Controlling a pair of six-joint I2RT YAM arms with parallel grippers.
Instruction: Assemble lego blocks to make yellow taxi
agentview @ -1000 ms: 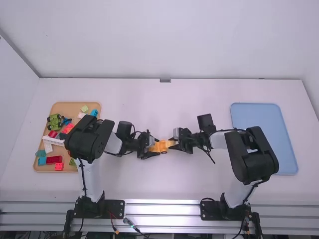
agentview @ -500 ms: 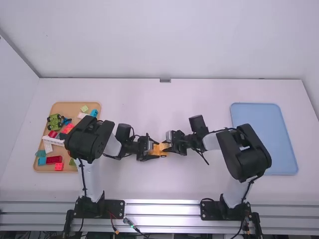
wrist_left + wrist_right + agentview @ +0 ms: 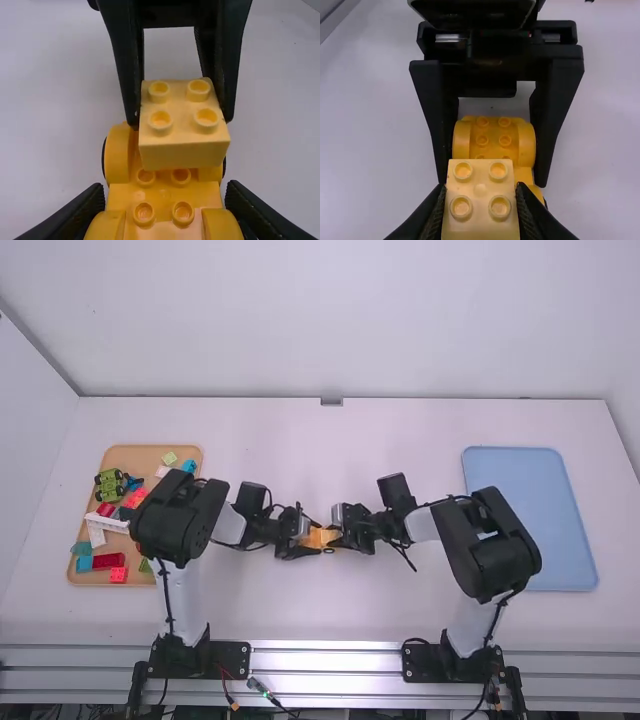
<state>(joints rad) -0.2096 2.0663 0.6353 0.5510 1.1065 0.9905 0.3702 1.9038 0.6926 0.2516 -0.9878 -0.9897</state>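
You have, at mid-worktop (image 3: 300,610), one left pincer (image 3: 315,537) — pinching an orange-yellow wheeled base (image 3: 162,192) by its sides, its rounded fenders and round studs showing. Facing it, one right pincer (image 3: 338,536) — pinching a pale yellow two-by-two block (image 3: 185,135) over that base; whether the two are joined, you cannot tell. To your left: one tan tray (image 3: 185,449) of assorted blocks and a green wheeled build (image 3: 109,486). To your right: one blue tray (image 3: 530,520).
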